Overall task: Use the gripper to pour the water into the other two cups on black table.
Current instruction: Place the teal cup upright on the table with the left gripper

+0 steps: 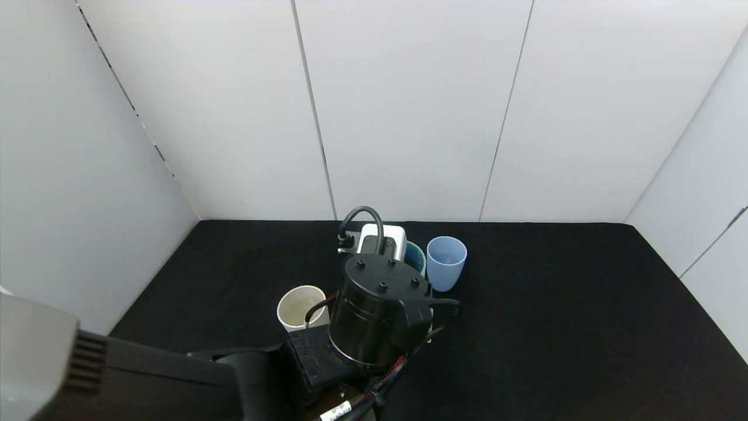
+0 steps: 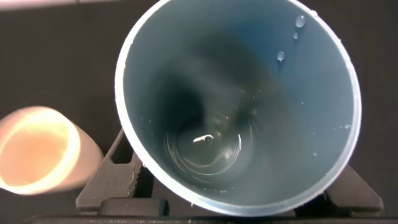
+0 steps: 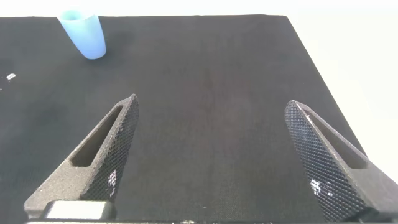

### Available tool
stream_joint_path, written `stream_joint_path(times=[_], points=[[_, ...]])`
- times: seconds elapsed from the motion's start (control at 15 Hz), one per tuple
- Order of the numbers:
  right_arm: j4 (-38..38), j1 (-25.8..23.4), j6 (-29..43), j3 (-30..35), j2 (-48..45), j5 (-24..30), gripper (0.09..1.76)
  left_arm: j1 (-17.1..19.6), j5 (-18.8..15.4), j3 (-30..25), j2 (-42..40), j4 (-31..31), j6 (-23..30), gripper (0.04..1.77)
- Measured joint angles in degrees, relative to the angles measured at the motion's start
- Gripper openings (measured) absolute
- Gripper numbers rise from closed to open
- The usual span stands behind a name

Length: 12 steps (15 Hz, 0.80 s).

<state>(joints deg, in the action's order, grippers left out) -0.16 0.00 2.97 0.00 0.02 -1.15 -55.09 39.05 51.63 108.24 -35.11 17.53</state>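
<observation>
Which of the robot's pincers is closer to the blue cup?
Left: the left pincer holds the teal cup right beside the blue cup; the right pincer is open, far off.

Cream cup (image 1: 301,308), periwinkle cup (image 1: 446,262), black table (image 1: 584,327).

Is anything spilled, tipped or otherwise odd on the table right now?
Nothing stands out. The left gripper holds the teal cup, only droplets inside; cream cup and blue cup stand upright on the black table.
</observation>
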Motion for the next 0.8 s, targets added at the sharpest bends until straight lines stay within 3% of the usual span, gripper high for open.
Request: stream_joint_path(times=[0.2,0.53,0.8], points=[[0.0,0.0,0.0,0.0,0.0,0.0,1.71,-0.74,0.04,-2.07,3.75,-0.52,1.56,1.16],[0.0,0.0,0.0,0.0,0.0,0.0,1.71,-0.45,-0.16,-5.35,10.5,-15.02,-1.11,1.16],[0.0,0.0,0.0,0.0,0.0,0.02,1.71,-0.2,-0.11,-6.03,14.82,-17.44,-1.02,1.16]])
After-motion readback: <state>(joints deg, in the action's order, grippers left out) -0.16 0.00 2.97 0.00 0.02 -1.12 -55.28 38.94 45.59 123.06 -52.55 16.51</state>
